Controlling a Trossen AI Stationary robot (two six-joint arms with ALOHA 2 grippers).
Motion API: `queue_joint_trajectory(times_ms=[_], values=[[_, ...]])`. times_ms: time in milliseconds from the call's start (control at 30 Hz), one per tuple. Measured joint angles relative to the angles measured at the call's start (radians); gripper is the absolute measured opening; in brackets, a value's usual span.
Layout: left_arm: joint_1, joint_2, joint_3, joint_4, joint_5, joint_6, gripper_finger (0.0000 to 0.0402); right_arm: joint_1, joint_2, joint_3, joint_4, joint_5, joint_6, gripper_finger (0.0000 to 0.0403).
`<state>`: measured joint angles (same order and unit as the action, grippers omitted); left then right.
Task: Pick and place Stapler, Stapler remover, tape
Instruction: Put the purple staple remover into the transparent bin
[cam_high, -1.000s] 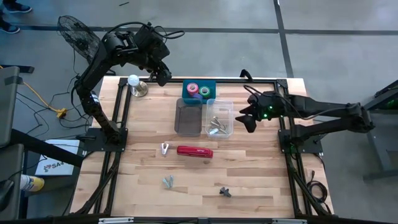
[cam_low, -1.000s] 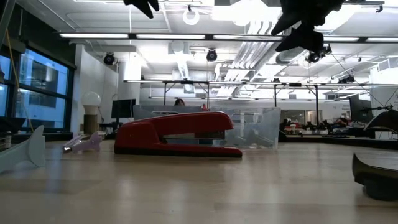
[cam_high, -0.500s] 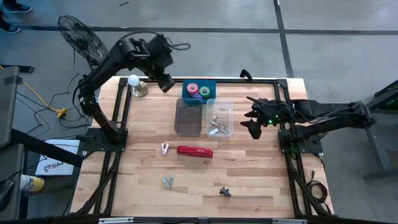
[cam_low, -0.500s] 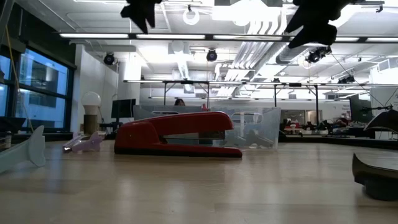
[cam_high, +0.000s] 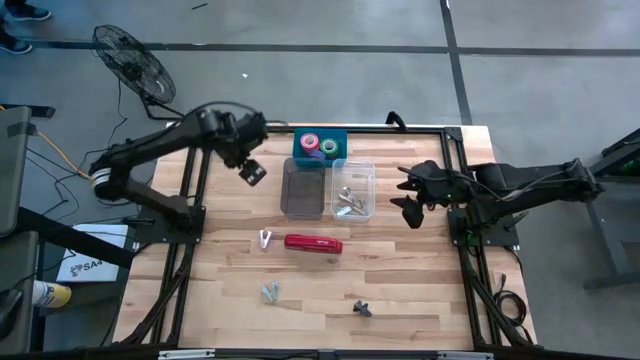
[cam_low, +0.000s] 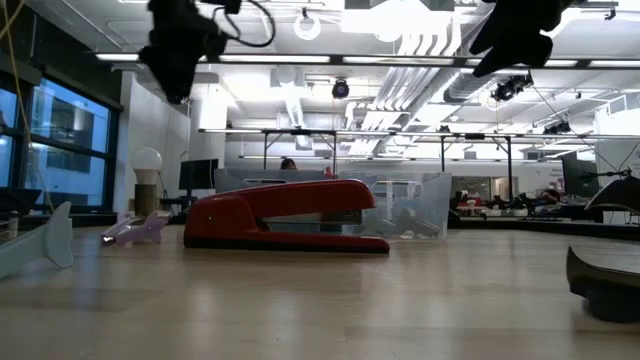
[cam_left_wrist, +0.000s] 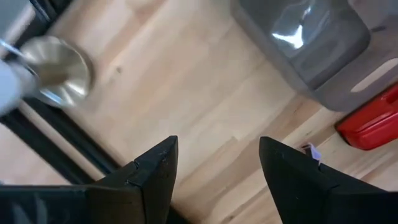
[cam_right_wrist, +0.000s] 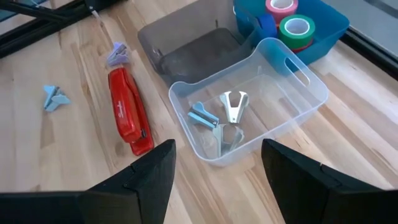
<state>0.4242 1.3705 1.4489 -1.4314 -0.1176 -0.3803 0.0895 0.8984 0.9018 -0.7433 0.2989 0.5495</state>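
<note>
Both jaws apart, empty: left gripper (cam_high: 252, 172) hovering at 11 o'clock of the stapler (cam_high: 313, 243), likely lining up; right gripper (cam_high: 409, 198) waits at 2 o'clock.

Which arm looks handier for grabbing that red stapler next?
Probably the left. Its open pincer hangs over bare table with a clear path to the stapler. The right pincer, also open, waits beyond the clear bin, slightly farther away.

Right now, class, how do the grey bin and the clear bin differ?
The grey bin is dark, smoky and empty; the clear bin is see-through and holds staple removers. The grey bin lies nearer the stapler. Both are open-topped, rectangular and stand side by side.
</note>
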Motion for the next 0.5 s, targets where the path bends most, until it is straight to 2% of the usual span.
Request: queue_joint_trajectory(times_ms=[233,367,500], values=[[-0.097,-0.147,-0.309,0.155,0.028,-0.308,0.0220,0.017,-0.012,0.000,0.007,0.026,0.020,0.0229],[-0.169,-0.162,-0.431,0.221,0.079,-0.536,0.0220,0.018,-0.012,0.000,0.007,0.023,0.037,0.0229],[-0.230,-0.155,-0.523,0.309,0.106,-0.663,0.0220,0.018,-0.012,0.000,0.009,0.024,0.035,0.0229]])
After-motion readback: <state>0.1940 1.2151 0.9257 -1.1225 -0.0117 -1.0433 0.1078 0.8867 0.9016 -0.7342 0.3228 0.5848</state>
